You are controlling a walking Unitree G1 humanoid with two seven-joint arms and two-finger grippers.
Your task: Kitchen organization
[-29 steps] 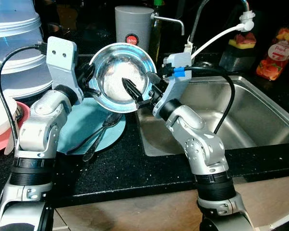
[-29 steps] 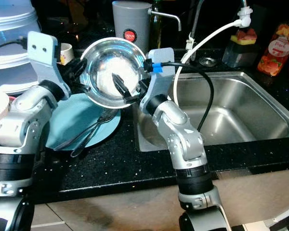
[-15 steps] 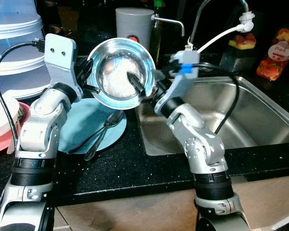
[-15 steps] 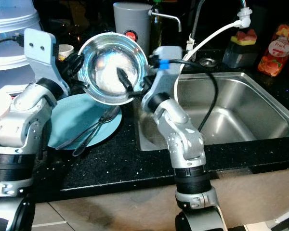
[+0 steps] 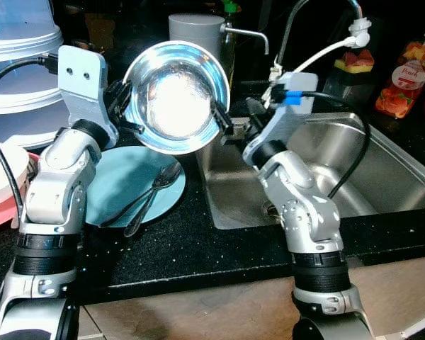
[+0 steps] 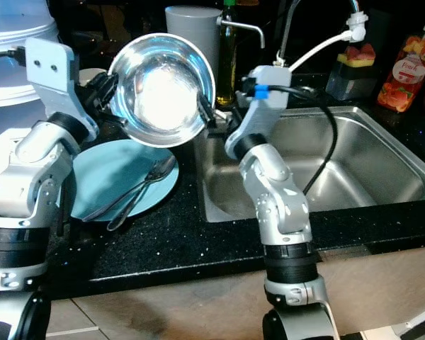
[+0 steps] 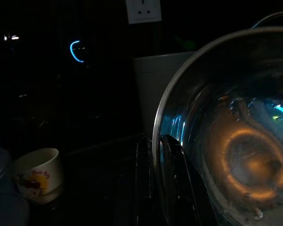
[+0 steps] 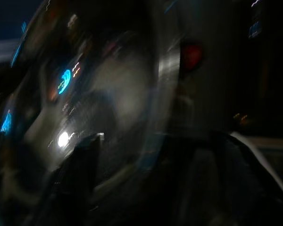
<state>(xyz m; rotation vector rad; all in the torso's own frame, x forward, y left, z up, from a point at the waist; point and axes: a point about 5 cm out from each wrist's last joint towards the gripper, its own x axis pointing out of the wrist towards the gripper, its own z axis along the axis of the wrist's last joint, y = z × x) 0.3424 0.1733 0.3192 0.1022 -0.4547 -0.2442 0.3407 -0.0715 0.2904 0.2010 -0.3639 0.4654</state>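
Observation:
A shiny steel bowl is held up above the counter, tilted with its inside facing me. My left gripper is shut on its left rim; in the left wrist view the black fingers pinch the bowl's edge. At the bowl's right rim sits my right gripper, open, with only its tips at the edge. The right wrist view is blurred and shows the bowl's rim passing between the two dark fingers.
Below the bowl lies a teal plate with a spoon and fork. The steel sink is on the right under a faucet. A grey canister stands behind, white stacked containers at left, and a small cup.
My right arm has drawn back to the right, so its finger has slid from the bowl's middle out to the rim. The left gripper has lifted the bowl slightly up and left.

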